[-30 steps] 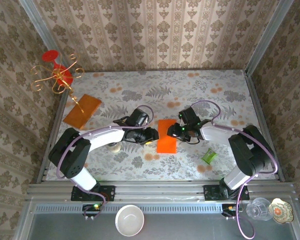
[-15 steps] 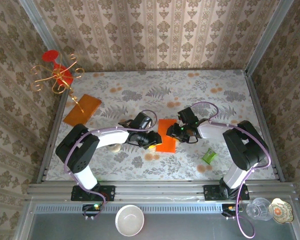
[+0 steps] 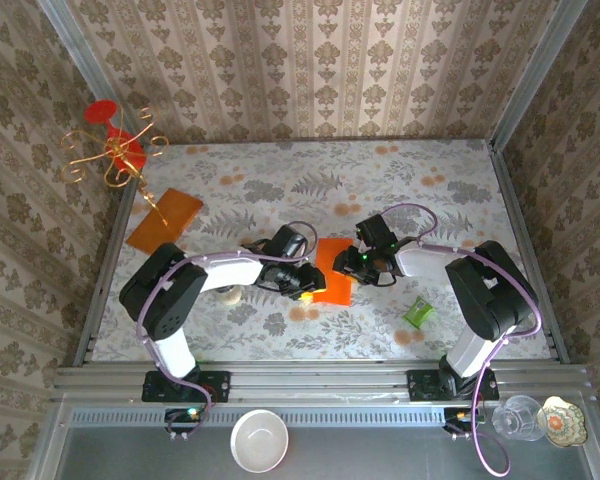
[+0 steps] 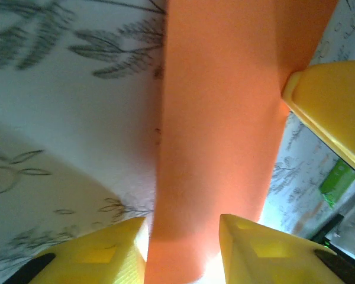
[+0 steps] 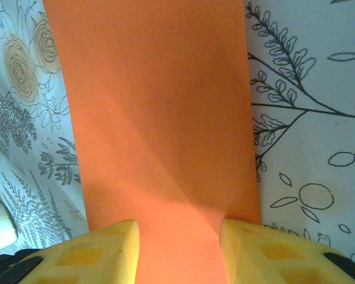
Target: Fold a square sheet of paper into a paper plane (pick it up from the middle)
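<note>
Since a second ago the left gripper [image 3: 306,286] has closed in on the square sheet of paper [image 3: 333,272], a narrow red-orange strip with a diagonal crease. It lies flat on the table [image 3: 430,200], its edges between the parted jaws of the left gripper and of the right gripper [image 3: 351,265].

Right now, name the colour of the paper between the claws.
Bright red-orange paper, clearest in right wrist view.

square sheet of paper [image 5: 160,118]: matt, smooth | right tool fingers [image 5: 100,251]: smooth yellow plastic
</note>
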You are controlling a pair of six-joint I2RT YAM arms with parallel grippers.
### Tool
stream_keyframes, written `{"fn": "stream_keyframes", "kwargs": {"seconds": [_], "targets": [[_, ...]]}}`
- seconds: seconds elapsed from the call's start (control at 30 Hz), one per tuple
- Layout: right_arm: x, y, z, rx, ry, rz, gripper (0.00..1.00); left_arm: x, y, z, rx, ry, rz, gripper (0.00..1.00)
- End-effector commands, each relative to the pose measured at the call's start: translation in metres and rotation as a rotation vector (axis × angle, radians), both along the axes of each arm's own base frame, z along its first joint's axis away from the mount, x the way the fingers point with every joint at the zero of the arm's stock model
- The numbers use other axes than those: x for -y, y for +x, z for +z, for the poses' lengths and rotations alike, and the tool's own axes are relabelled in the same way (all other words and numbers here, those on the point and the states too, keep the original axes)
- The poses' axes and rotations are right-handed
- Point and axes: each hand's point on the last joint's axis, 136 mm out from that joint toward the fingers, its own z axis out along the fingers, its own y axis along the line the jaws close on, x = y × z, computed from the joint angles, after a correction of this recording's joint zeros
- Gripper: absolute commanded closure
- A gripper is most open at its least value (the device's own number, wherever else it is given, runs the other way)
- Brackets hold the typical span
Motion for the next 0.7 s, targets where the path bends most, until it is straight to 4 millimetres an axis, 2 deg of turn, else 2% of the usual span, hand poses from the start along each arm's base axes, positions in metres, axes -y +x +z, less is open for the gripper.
{"fn": "stream_keyframes", "kwargs": {"seconds": [0.0, 0.17, 0.33, 0.67], "targets": [[0.009, -0.007, -0.014, -0.058, -0.038, -0.021, 0.56, 0.019, 0.007, 0.017, -0.011, -0.106, -0.02, 0.64], [0.01, -0.008, -0.014, -0.056, -0.04, -0.022, 0.56, 0.022, 0.018, 0.031, -0.004, -0.166, -0.01, 0.68], [0.012, -0.008, -0.014, -0.056, -0.043, -0.028, 0.56, 0.017, 0.025, 0.028, -0.013, -0.173, 0.007, 0.7], [0.015, -0.007, -0.013, -0.053, -0.044, -0.033, 0.57, 0.02, 0.034, 0.032, -0.015, -0.207, 0.004, 0.72]]}}
